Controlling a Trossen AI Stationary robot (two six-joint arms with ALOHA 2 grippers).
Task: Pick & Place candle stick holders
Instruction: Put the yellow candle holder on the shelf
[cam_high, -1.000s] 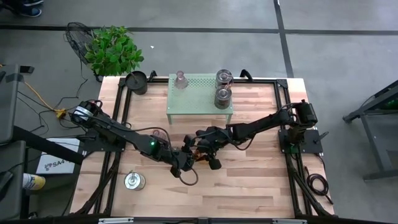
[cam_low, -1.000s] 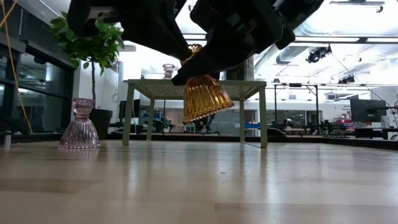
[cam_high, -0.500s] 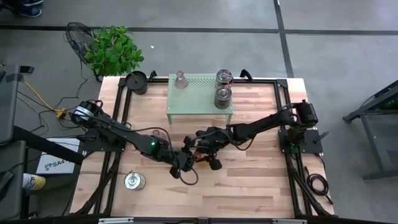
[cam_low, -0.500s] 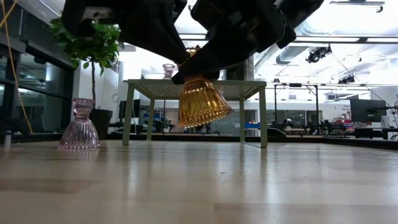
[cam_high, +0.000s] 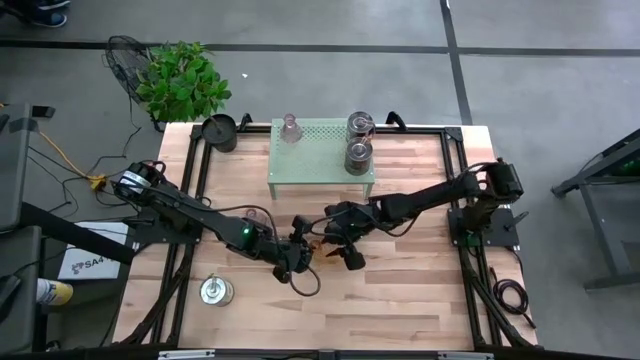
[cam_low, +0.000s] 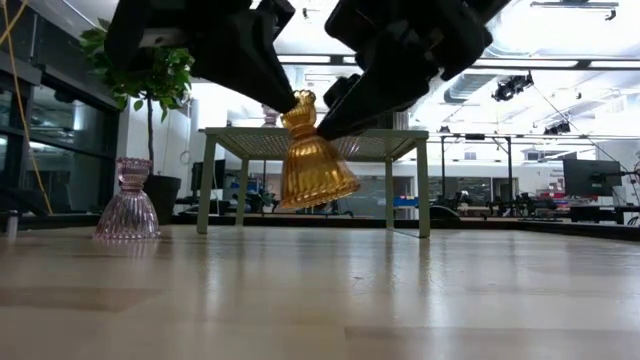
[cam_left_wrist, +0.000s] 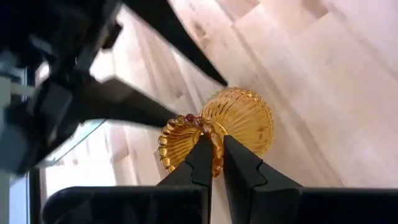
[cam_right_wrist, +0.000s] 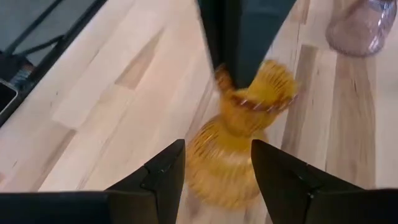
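The amber glass holder (cam_low: 315, 165) hangs clear of the wooden table (cam_high: 400, 300) near its middle. It also shows in the high view (cam_high: 318, 251). My left gripper (cam_left_wrist: 216, 148) is shut on its narrow top; in the high view it is at the holder's left (cam_high: 303, 252). My right gripper (cam_right_wrist: 217, 146) is open, with a finger on either side of the holder's body and apart from it; it sits at the holder's right (cam_high: 335, 243). A pink glass holder (cam_low: 127, 200) stands on its wide base on the table. My left gripper pinches the beaded rim of the holder's small top cup (cam_left_wrist: 209, 128) between its two fingers (cam_left_wrist: 202, 163). The fingers come from above, slanting down from the table's left side. The holder hangs below them, tilted, its wide bell-shaped base lowest, lifted clear of the table.
A low green stand (cam_high: 322, 165) at the far middle carries a pink glass holder (cam_high: 290, 127) and two silvery holders (cam_high: 360, 125) (cam_high: 358, 155). Another silvery holder (cam_high: 215, 290) stands near the front left. A black pot (cam_high: 219, 130) and a plant (cam_high: 180, 80) are at the far left.
My right gripper has let go of the amber holder's neck and drawn back a little toward the table's right edge. The holder now hangs from my left gripper alone; it has sunk slightly and its base has swung toward the left.
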